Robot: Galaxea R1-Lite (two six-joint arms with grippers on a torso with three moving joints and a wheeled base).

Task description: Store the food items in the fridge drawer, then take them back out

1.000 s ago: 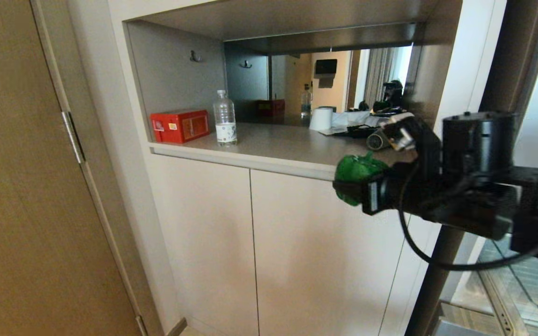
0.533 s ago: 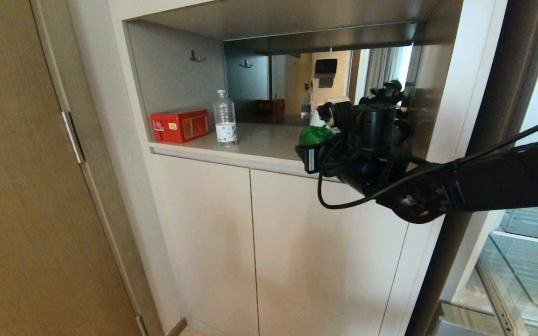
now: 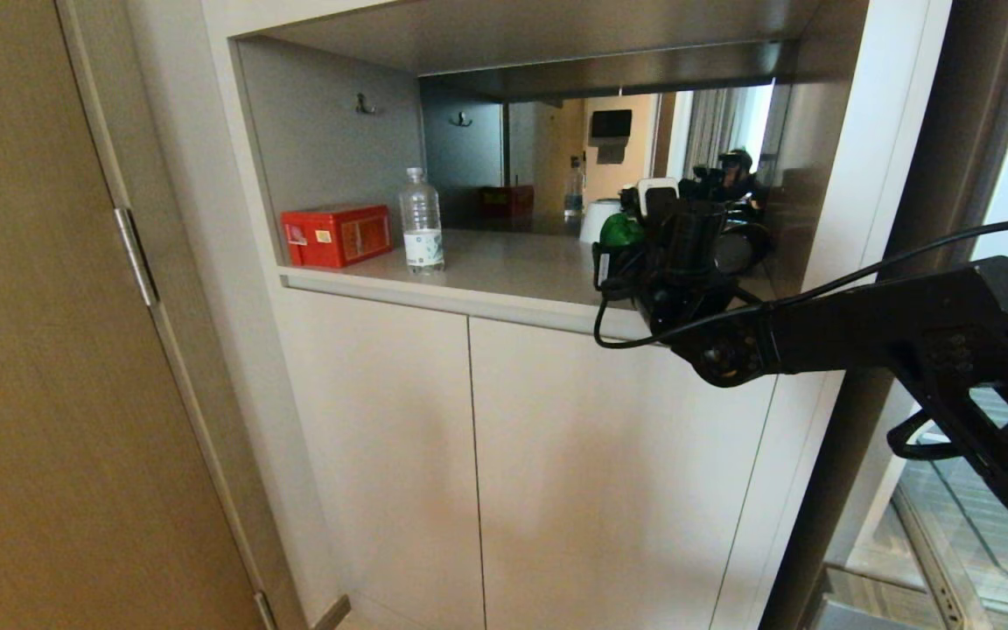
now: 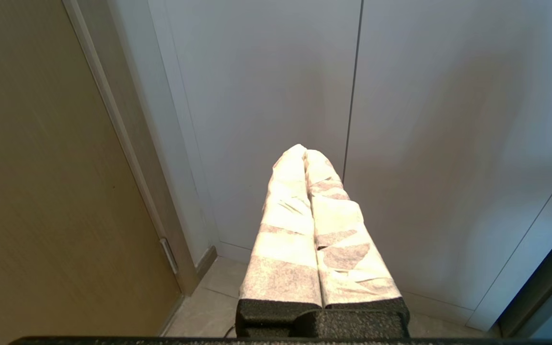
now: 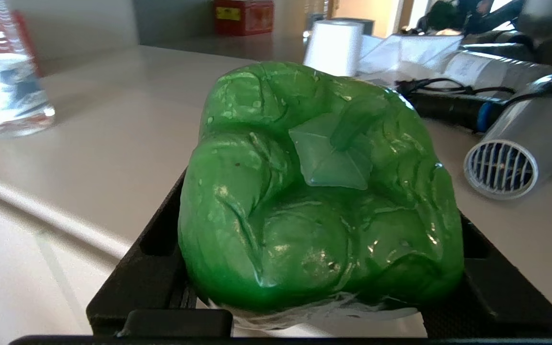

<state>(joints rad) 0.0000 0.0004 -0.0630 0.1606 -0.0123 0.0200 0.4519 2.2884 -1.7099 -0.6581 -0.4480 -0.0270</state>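
Farther-in, glossy lobed green pepper (image 5: 319, 191)

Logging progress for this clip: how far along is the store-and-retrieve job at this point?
Done: nothing can be confirmed; no fridge drawer or potato is in view. In hand: the right gripper is shut on the green bell pepper, holding it above the counter near the water bottle. The left gripper is shut, parked by the cabinet doors. Left: setting the pepper down, presumably.

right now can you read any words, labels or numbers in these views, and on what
No text can be read.
red box: yellow and white labels, print too small.
water bottle: white label, blurred.
right gripper: white sticker on its side, unreadable.
bell pepper: no markings.
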